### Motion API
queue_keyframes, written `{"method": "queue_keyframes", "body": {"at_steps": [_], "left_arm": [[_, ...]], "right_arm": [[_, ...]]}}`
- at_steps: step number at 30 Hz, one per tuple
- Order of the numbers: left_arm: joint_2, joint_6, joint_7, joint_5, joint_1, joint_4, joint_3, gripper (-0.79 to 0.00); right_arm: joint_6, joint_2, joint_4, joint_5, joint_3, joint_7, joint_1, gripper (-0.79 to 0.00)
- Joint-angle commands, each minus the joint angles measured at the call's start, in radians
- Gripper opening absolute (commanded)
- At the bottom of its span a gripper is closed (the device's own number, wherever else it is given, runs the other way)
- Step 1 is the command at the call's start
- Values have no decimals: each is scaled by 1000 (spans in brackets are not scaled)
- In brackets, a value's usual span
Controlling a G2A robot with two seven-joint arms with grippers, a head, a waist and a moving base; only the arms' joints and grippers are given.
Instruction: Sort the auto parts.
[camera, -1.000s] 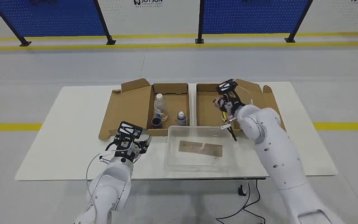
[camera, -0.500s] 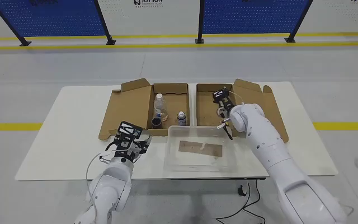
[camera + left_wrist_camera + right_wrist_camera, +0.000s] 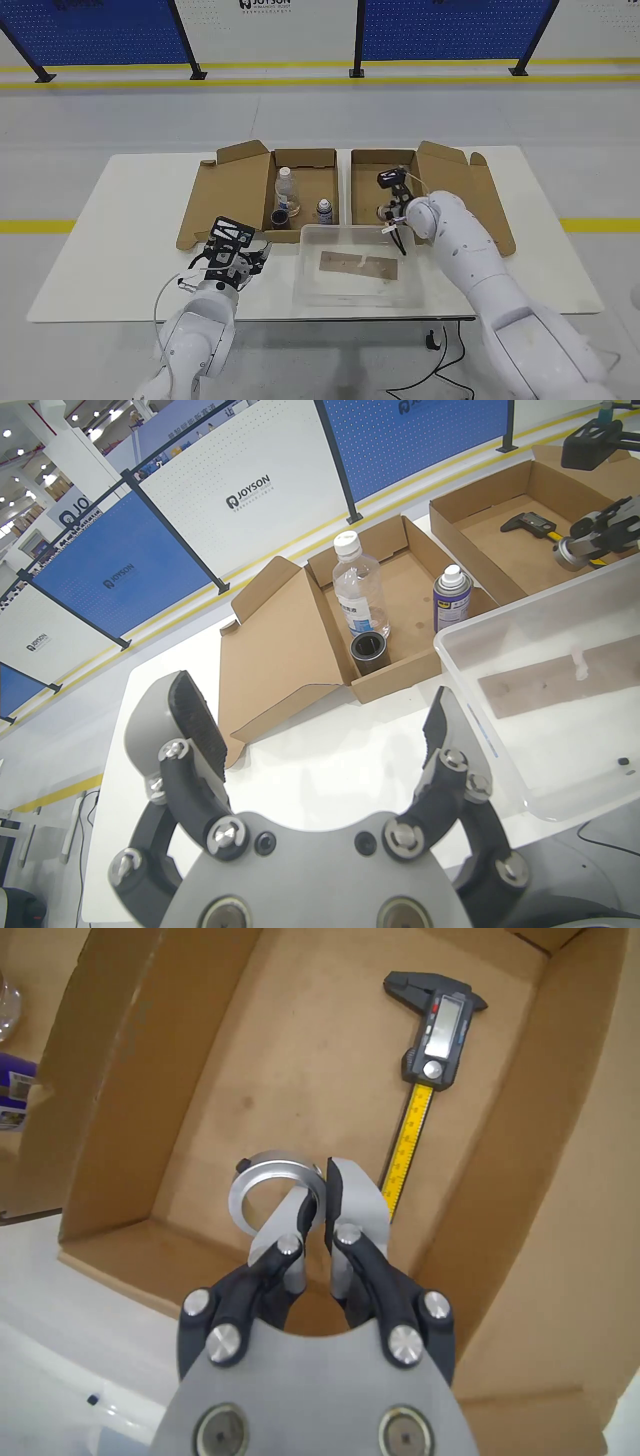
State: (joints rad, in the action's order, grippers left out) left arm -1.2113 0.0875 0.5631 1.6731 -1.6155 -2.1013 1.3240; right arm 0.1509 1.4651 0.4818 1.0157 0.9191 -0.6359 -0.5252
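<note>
The left gripper (image 3: 314, 695) hangs over the near left of the worktop (image 3: 120, 230), its fingers spread wide with nothing between them. To its right and farther off, the left box (image 3: 312, 180) holds three upright things: a clear bottle (image 3: 286, 186), a dark bearing (image 3: 280, 217) just in front of it against the near wall, and a spray can (image 3: 324, 210) to the right. Nearer, at the centre, stands a clear bin (image 3: 340, 240) with a brown strip on its bottom and a small black speck. Behind it, the right box (image 3: 368, 195) holds a caliper (image 3: 440, 1038) lying flat. The right gripper (image 3: 320, 1185) is over this box's near end, fingers closed on the wall of a metal ring (image 3: 255, 1178) — one finger inside, one outside. Whether the ring touches the box floor cannot be told. The worktop is white and stands on a grey floor (image 3: 320, 110) with yellow lines — blue and white panels (image 3: 90, 30) line the far side.
</note>
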Motion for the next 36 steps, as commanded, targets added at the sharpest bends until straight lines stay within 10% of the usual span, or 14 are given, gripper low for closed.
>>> {"method": "queue_keyframes", "body": {"at_steps": [1,6,19,21,22,23,30,36], "left_arm": [[0,0,0,0,0,0,0,0],[0,0,0,0,0,0,0,0],[0,0,0,0,0,0,0,0],[0,0,0,0,0,0,0,0],[0,0,0,0,0,0,0,0],[0,0,0,0,0,0,0,0],[0,0,0,0,0,0,0,0],[0,0,0,0,0,0,0,0]], "right_arm": [[0,4,-23,-9,0,4,7,-779],[9,13,-63,-29,2,14,22,-625],[39,15,-80,-54,20,97,44,-511],[49,7,-65,-67,38,137,43,-397],[57,2,-54,-77,50,160,41,-105],[71,-5,-44,-85,63,179,39,0],[128,-79,150,-84,177,256,-28,0],[110,-162,610,-44,355,198,-276,0]]}}
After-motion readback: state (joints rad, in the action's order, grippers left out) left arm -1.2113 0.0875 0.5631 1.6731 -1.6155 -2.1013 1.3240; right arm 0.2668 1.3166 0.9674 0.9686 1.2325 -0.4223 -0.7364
